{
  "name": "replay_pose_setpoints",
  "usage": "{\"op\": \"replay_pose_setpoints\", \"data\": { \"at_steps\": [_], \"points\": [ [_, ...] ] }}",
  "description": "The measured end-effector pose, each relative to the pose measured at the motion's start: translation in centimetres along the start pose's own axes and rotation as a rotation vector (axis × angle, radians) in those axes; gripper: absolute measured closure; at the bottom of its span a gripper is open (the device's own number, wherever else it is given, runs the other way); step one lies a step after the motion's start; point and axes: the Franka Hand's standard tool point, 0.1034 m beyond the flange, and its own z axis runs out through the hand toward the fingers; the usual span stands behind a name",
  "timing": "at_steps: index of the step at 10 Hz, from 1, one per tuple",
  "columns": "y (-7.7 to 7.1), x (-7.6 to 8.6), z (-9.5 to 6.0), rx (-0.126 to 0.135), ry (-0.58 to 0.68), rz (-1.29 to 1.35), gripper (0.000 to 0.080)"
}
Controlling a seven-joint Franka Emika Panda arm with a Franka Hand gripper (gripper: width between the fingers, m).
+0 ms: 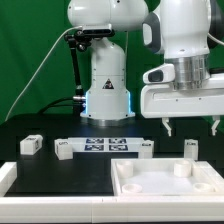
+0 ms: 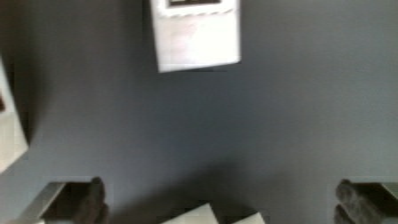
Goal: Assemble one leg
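Closest to me on the black table [image 1: 60, 178] lies a large white tray-like piece [image 1: 150, 192] with raised rims, at the exterior view's right. Just behind it stands the leg [image 1: 190, 147], a small white block set apart from the tray's far rim. Seen from the wrist camera, the leg [image 2: 196, 38] is a plain white plastic block, longer than it is wide. Its upper long side carries a black-and-white square marker, too blurred to read. It rests flat on the dark tabletop.

The gripper [image 1: 190, 130] hangs above the leg with its two dark fingers [image 1: 168, 128] spread wide and nothing between them. From the wrist camera the gripper [image 2: 217, 200] shows both fingertips [image 2: 71, 200] clear of the leg, with bare table between.

Level with the leg, toward the exterior view's left, the marker board [image 1: 100, 146] lies flat. Three other white blocks [image 1: 64, 150] sit in that same row, one at each end of the board and one farther left. Behind everything rises the arm's white base [image 1: 105, 85], against a green backdrop [image 1: 30, 50].
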Motion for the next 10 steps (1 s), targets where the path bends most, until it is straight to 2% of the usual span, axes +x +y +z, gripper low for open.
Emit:
{"op": "replay_pose_setpoints", "data": {
  "at_steps": [5,6,8,9,10],
  "points": [
    [0.21,-0.40,0.45,-0.008,-0.035,-0.092,0.0150],
    [0.79,-0.90,0.39,-0.031,-0.144,-0.116,0.0150],
    [0.40,-0.48,0.07,-0.042,-0.267,-0.149,0.0150],
    [0.82,-0.73,0.11,-0.058,-0.353,-0.144,0.0150],
    [0.82,-0.46,0.16,-0.065,-0.409,-0.135,0.0150]
  ]
}}
